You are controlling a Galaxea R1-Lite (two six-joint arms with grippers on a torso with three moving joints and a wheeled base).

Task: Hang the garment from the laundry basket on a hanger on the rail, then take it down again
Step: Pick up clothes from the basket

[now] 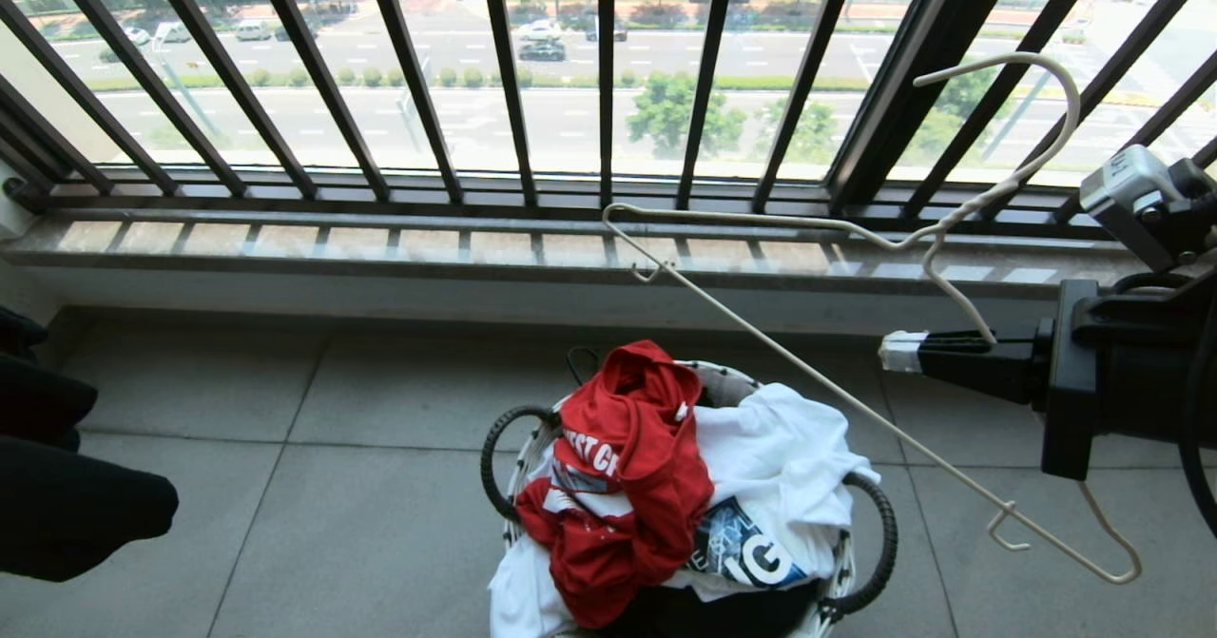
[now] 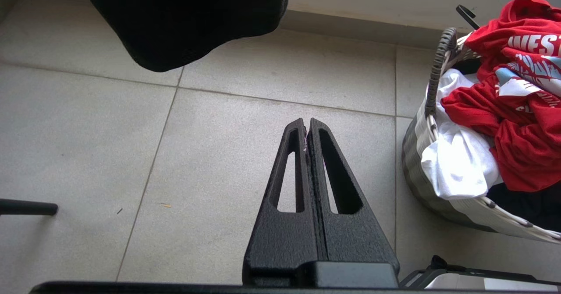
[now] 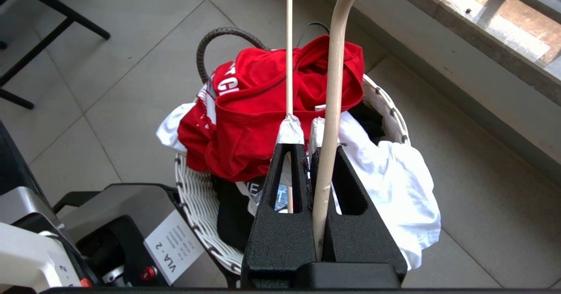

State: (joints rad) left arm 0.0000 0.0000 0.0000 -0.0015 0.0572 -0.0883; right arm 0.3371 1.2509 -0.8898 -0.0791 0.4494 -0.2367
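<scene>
The garment [image 1: 627, 486], a red T-shirt with white lettering, lies crumpled on top of the pile in the laundry basket [image 1: 879, 524]. It also shows in the wrist views as the garment [image 2: 517, 110] [image 3: 263, 110] in the basket [image 2: 431, 88] [image 3: 385, 105]. My right gripper [image 1: 898, 351] [image 3: 302, 129] is shut on the cream-white hanger [image 1: 970, 208] [image 3: 333, 66], holding it tilted in the air above and right of the basket. My left gripper [image 2: 306, 127] is shut and empty, hanging over floor tiles left of the basket. The rail is out of view.
A white printed T-shirt and a black garment share the basket. Beyond it are the stone sill [image 1: 475, 248] and the black window railing [image 1: 608, 77]. A dark cloth-covered shape [image 1: 57, 486] sits at far left. My base [image 3: 173, 246] stands close to the basket.
</scene>
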